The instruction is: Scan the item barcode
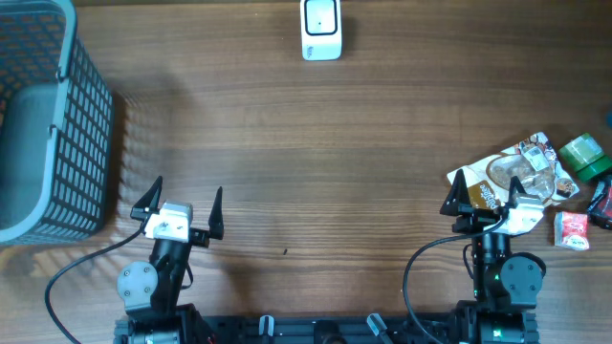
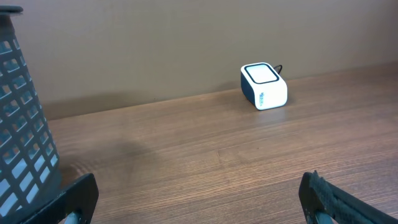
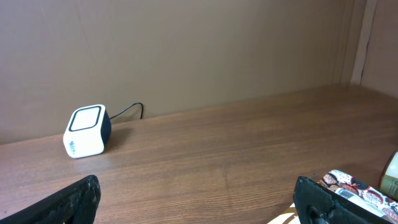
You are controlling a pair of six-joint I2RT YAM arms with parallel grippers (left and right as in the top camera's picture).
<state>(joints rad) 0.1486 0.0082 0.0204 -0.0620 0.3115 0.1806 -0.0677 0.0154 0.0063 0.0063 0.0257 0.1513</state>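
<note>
— How does the left end effector (image 1: 185,196) stand?
— Its jaws are spread wide with nothing between them. It hangs over bare wood at the near left of the desk (image 1: 335,162), fingers pointing toward the far edge.
— And the right end effector (image 1: 487,191)?
— The same: wide apart and holding nothing. It sits at the near right. From overhead, its outer finger overlaps the near-left part of the snack packet (image 1: 524,175). It is well above the packet, not touching it. The right wrist camera shows the packet (image 3: 357,186) just beside that finger.
— Where does the packet lie?
— Flat on the desk at the right side, in a small cluster. A green item (image 1: 584,156) lies at its far-right side. A small red and white packet (image 1: 571,229) sits just off its near-right corner. A dark item (image 1: 601,201) is cut off by the right edge of the overhead view.
— And the barcode scanner (image 1: 321,29)?
— It is a white box with a dark base, at the middle of the far edge, well apart from both arms and the cluster. A thin cable (image 3: 132,109) runs from its back along the wall.
— Anything on the left?
— A grey-blue mesh basket (image 1: 91,143) stands at the far left, beyond the left arm
</note>
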